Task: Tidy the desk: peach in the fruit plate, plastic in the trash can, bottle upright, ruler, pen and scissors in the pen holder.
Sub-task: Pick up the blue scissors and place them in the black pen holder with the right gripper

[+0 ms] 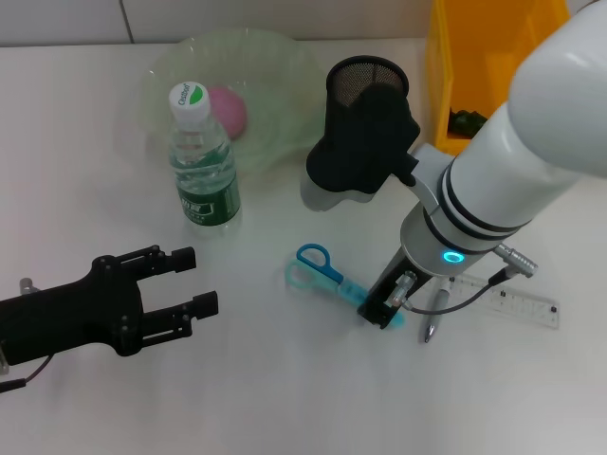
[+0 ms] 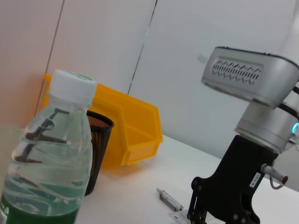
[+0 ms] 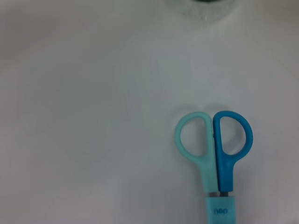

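I have the right gripper (image 1: 384, 308) down over the blade end of the scissors (image 1: 321, 270), which are lying flat on the desk (image 1: 266, 398) beside the pen holder (image 1: 365, 128), so the handles stay free. I cannot tell if its fingers are clamped. The left gripper (image 1: 190, 284) is waiting with its fingers apart near the upright bottle (image 1: 202, 161).

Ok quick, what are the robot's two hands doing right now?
Left gripper: open, empty, hovering near the bottle.
Right gripper: down at the scissors; grip cannot be told.
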Robot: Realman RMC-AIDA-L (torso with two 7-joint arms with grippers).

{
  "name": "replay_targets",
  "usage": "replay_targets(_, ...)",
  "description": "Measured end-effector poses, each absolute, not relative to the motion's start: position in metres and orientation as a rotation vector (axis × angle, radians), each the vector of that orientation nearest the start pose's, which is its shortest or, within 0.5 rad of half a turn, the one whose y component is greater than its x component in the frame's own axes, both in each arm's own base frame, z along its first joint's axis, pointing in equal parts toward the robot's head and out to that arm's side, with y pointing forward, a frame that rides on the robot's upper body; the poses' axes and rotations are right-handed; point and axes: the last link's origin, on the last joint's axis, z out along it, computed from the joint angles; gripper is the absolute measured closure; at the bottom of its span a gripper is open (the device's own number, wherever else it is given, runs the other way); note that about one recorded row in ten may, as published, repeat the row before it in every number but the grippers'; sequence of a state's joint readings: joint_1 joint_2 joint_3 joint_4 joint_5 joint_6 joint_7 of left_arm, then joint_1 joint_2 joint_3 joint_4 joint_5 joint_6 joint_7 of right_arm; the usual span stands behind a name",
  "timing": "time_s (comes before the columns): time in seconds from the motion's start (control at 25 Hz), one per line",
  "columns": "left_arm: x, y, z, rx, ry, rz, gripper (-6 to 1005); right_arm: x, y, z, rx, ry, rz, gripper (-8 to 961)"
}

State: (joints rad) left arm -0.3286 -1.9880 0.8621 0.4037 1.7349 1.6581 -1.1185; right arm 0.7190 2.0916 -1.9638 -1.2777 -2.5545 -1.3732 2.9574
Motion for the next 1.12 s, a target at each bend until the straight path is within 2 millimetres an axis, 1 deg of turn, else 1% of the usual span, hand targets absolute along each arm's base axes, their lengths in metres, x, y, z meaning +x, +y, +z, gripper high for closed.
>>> replay_targets(0.08,-0.316,0.250,-0.005,-2.679,-0.688,-0.899,278,0.130,0.312,-0.100,-2.667,0.751,-0.682,758)
replay_targets(0.16,-0.316,0.249,-0.005,-2.679,-0.688,-0.899,278,0.129,0.311,-0.092,-2.675,0.759,-0.632,758)
replay_targets(0.28,-0.317,0.250,-0.005,-2.674,-0.689,-0.901,278,0.131,0.314,-0.071,-2.677,0.799,-0.519,758)
replay_targets(0.4,-0.318,0.250,-0.003,-2.658,-0.691,-0.906,278,0.134,0.317,-0.046,-2.686,0.862,-0.363,759)
replay_targets(0.48,-0.318,0.251,-0.001,-2.647,-0.693,-0.908,278,0.138,0.320,-0.028,-2.706,0.906,-0.225,759)
replay_targets(0.6,-0.319,0.251,0.000,-2.639,-0.698,-0.912,278,0.146,0.327,0.005,-2.710,0.947,0.059,759)
replay_targets(0.68,-0.318,0.252,0.000,-2.636,-0.699,-0.915,278,0.154,0.334,0.027,-2.679,0.931,0.276,759)
replay_targets(0.76,-0.317,0.253,0.000,-2.637,-0.699,-0.919,278,0.163,0.341,0.041,-2.634,0.889,0.499,759)
replay_targets(0.84,-0.317,0.253,-0.001,-2.637,-0.698,-0.922,278,0.175,0.350,0.048,-2.565,0.840,0.726,759)
replay_targets(0.88,-0.316,0.253,-0.001,-2.638,-0.698,-0.923,278,0.183,0.356,0.048,-2.523,0.821,0.834,759)
replay_targets(0.92,-0.316,0.253,-0.001,-2.638,-0.697,-0.924,278,0.187,0.360,0.047,-2.496,0.807,0.899,759)
replay_targets(1.0,-0.316,0.254,-0.002,-2.638,-0.697,-0.924,278,0.197,0.371,0.040,-2.425,0.784,1.037,758)
replay_targets(1.12,-0.315,0.254,-0.002,-2.638,-0.696,-0.925,278,0.212,0.385,0.020,-2.320,0.781,1.136,746)
